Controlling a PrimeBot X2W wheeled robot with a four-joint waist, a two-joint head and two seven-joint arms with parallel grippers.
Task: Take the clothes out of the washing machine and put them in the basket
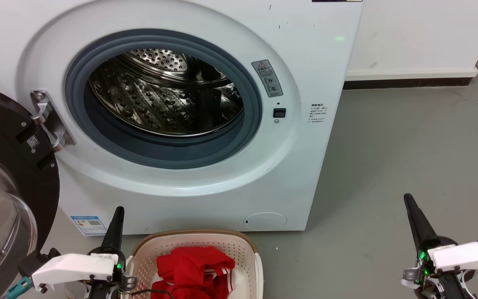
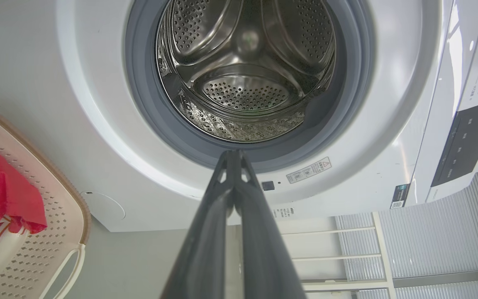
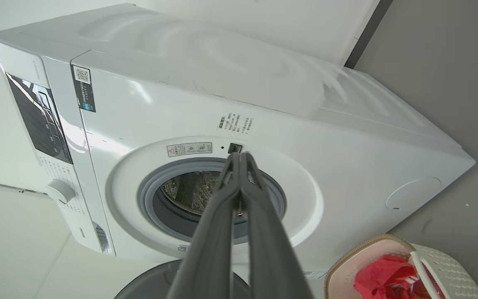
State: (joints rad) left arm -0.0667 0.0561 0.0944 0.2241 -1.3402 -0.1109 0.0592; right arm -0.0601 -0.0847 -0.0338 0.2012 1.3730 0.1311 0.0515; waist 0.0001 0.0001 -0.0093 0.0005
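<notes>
The red clothes [image 1: 195, 265] with white stripes lie bunched inside the cream basket [image 1: 245, 241], which stands on the floor in front of the washing machine [image 1: 313, 74]. Its steel drum [image 1: 164, 95] shows bare metal behind the open porthole, and the black-framed door [image 1: 2, 174] hangs open at the left. My left gripper [image 1: 118, 209] is shut and holds nothing, just left of the basket. My right gripper [image 1: 408, 197] is shut too, over the floor at the lower right. The left wrist view has the clothes [image 2: 2, 195] in the basket [image 2: 62, 207]; the right wrist view shows them [image 3: 382, 276] as well.
Grey floor [image 1: 409, 145] stretches to the right of the machine up to a white wall with a dark skirting [image 1: 409, 82]. The open door takes up the space at the left. A metal shelf [image 2: 338, 249] appears in the left wrist view.
</notes>
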